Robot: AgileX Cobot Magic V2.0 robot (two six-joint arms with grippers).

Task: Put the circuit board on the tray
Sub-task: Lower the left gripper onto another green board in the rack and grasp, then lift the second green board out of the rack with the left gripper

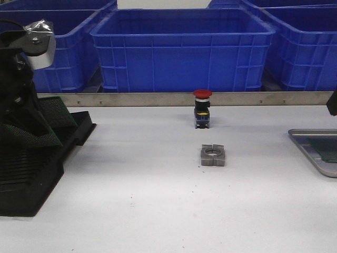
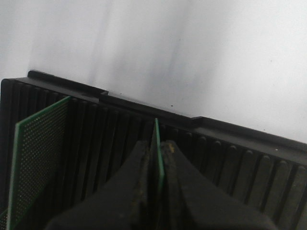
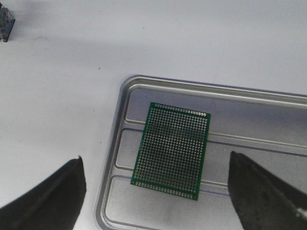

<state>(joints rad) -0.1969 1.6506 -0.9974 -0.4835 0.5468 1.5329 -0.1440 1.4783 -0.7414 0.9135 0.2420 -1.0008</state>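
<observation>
Left gripper (image 2: pixel 157 158): clamped on upright circuit board (image 2: pixel 157 143) edge, in black rack (image 2: pixel 230 158).
Handling: thin, stiff, light; pinch bare edge, lift straight.
Right gripper (image 3: pixel 158 191): spread wide above tray (image 3: pixel 268 100), which holds another board (image 3: pixel 172 151).

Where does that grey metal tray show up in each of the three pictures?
Front view: tray at the far right edge, cut off.
Left wrist view: not in it.
Right wrist view: tray fills the lower right, under the open right fingers.
Shared landmark: the green circuit board lying in it.
</observation>
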